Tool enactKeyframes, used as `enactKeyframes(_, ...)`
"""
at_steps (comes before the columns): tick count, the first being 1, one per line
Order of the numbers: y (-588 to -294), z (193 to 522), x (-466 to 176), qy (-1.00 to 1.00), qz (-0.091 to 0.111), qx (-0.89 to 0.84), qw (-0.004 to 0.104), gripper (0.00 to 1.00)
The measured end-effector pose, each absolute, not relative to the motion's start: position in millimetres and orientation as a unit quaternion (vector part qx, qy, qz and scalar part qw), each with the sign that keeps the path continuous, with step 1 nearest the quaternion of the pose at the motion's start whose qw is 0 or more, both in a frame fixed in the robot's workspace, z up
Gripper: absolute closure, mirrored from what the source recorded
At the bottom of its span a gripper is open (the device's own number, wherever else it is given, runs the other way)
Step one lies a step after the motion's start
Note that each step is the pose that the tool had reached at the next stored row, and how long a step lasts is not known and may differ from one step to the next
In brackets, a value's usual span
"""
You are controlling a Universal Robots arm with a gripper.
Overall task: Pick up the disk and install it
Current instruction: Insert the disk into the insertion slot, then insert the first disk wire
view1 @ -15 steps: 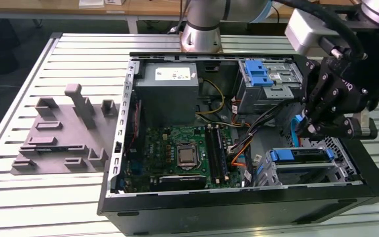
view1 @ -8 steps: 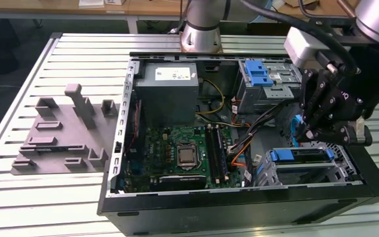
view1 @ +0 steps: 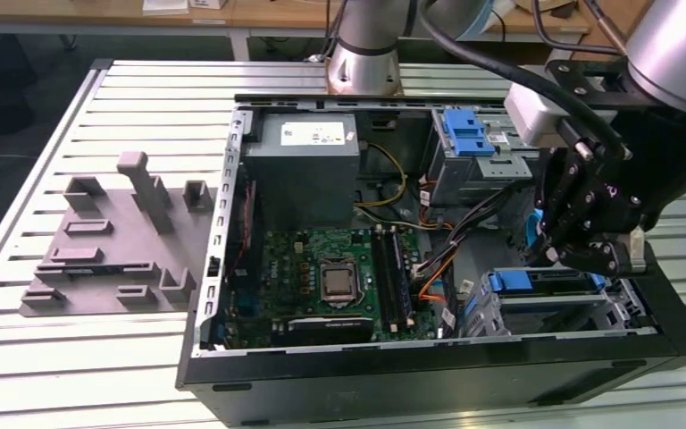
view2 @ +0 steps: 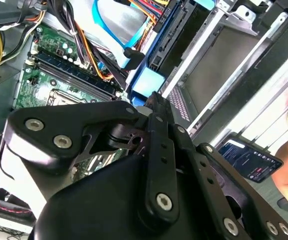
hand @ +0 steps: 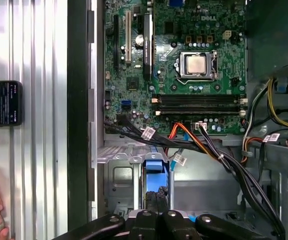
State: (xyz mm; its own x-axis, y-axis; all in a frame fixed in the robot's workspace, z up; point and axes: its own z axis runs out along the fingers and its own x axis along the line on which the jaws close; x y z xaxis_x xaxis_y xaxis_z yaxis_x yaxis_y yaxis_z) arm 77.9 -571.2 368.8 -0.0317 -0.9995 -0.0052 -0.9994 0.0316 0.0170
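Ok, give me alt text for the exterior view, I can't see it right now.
The gripper hangs over the drive cage at the exterior view's right of an open computer case, above the disk seated in the cage. Inside sit a motherboard and grey power supply.

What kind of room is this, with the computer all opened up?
Probably a robot lab or workshop. An open computer case lies on a slatted metal table, a robot arm is mounted beside it, and wooden desks stand behind.
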Motion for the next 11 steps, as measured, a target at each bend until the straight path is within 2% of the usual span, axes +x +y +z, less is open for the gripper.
enactKeyframes(11,-571.2,368.1,77.9,-0.718,-0.008,0.696,0.004,0.89)
